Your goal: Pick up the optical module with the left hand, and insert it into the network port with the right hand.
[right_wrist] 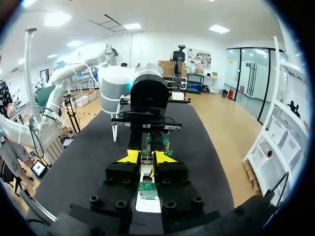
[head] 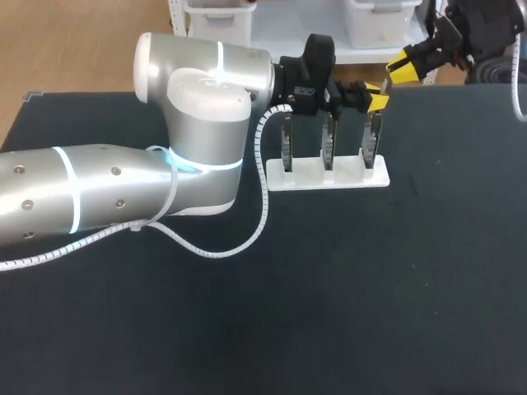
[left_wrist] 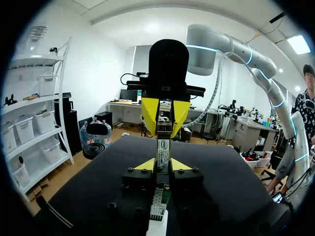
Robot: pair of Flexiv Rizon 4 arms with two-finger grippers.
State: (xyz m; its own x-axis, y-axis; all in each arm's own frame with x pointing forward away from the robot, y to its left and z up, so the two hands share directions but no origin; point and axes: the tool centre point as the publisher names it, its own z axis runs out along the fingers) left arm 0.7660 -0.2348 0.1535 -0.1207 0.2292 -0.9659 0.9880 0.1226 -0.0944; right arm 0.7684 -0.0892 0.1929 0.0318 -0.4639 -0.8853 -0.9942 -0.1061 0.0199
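Note:
The optical module point(left_wrist: 163, 147), a slim metal bar with a label, is held upright above the table's far side. My left gripper point(left_wrist: 163, 165) is shut on its lower end. My right gripper point(left_wrist: 165, 122) faces it head-on, its yellow fingers pressed on the upper end. In the right wrist view the module point(right_wrist: 146, 172) sits between the closed tips of my right gripper point(right_wrist: 146, 158). From the head view, my left gripper point(head: 377, 100) and right gripper point(head: 405, 67) meet above the rightmost of three upright port boards point(head: 328, 140); the module is hard to make out there.
The boards stand in a white base point(head: 329, 174) on the black table point(head: 370, 288). A green board point(right_wrist: 146, 189) stands directly below both grippers. My left arm point(head: 123, 189) spans the table's left half, with a white cable looping beside the base.

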